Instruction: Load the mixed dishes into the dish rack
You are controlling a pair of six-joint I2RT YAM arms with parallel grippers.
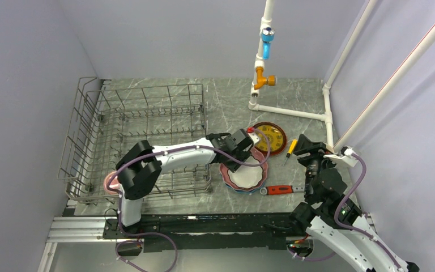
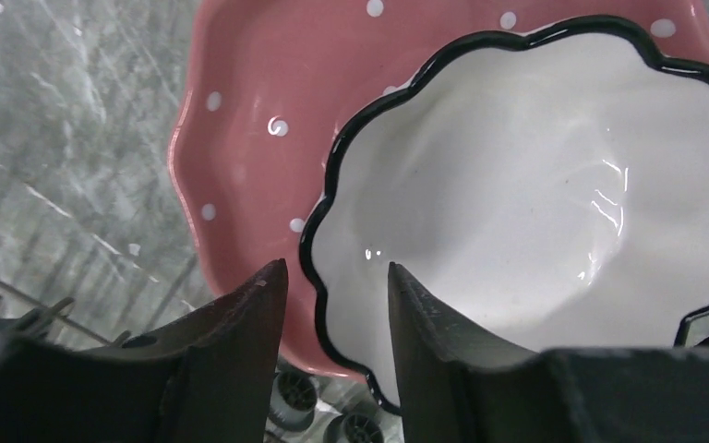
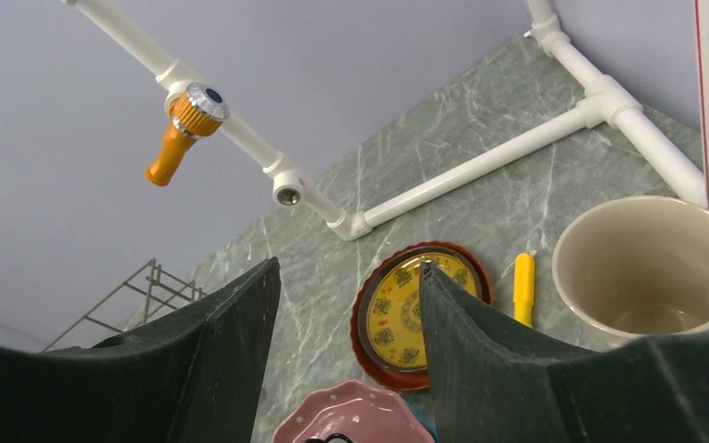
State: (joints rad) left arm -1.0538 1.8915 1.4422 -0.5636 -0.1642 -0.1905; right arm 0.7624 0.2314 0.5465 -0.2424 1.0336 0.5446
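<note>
Grey marble tabletop [image 1: 226, 107], pale lilac walls [image 1: 164, 34], white pipes [image 1: 294, 111]

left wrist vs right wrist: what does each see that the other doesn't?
Left wrist only: inside of the white scalloped bowl, left gripper astride its rim. Right wrist only: cream cup, red-brown plate, yellow screwdriver, orange valve, right gripper open on nothing. Both: pink scalloped plate, marble table.

The bowl [image 1: 245, 177] sat on the scalloped plate [image 2: 240, 120], right of the dish rack [image 1: 153, 102]. The wrench [image 1: 277, 189] lay beside them
</note>
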